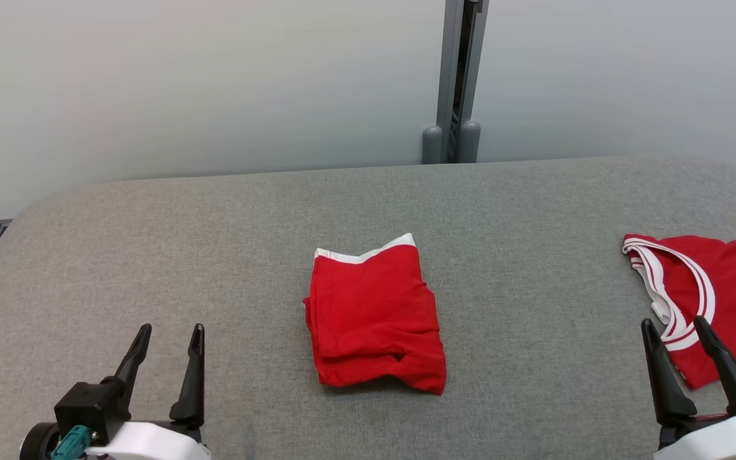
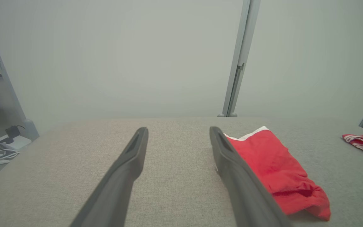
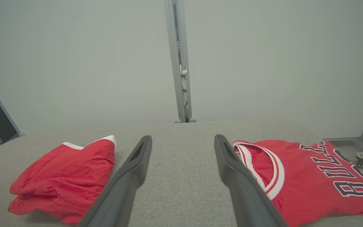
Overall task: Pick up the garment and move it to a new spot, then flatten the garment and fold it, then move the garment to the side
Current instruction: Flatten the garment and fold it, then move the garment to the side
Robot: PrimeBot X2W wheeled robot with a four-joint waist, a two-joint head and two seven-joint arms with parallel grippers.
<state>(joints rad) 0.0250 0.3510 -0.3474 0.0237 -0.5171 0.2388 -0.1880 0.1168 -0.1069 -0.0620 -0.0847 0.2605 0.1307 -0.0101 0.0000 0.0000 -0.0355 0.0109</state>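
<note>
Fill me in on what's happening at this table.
Nothing is being handled right now. The robot's left claw and right claw both hover open and empty over the near edge of the grey padded table. A folded red garment lies in the middle, untouched. A red jersey lies spread at the robot's right, just beyond the right claw.

Grey padded table [image 1: 214,243]: open fabric runs ahead of my left gripper [image 1: 171,328], jaws spread, straight lane to far edge. Folded red shorts [image 1: 374,316] sit mid-table as low mound, free lanes on both sides. Red Bulls jersey [image 1: 713,287] lies just ahead of my right gripper [image 1: 673,321], jaws spread, and takes up table's right end. Wide gap between shorts and jersey. Pale wall [image 1: 214,83] and grey metal post [image 1: 454,76] close off room behind table.
</note>
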